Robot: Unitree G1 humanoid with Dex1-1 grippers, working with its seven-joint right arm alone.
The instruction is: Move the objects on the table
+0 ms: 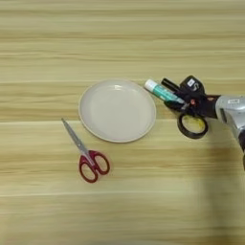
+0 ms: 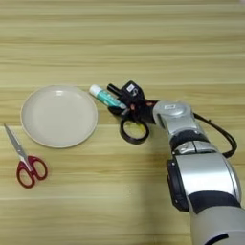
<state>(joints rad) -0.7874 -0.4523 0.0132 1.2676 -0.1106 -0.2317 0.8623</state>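
Observation:
A round shallow beige plate (image 1: 117, 110) lies in the middle of the wooden table (image 1: 119, 43). Just right of its rim is the white glue stick (image 1: 162, 91) with a teal label, slanting down to the right, its white cap towards the plate. My right gripper (image 1: 171, 95) comes in from the right on the silver forearm (image 2: 179, 119). Its two black fingers lie on either side of the stick's rear half and are shut on it. I cannot tell whether the stick is off the table.
A black ring of tape (image 1: 193, 125) lies just under the gripper's wrist. Red-handled scissors (image 1: 86, 153) rest below and left of the plate, blades pointing up-left. A black cable (image 2: 222, 134) loops beside the forearm.

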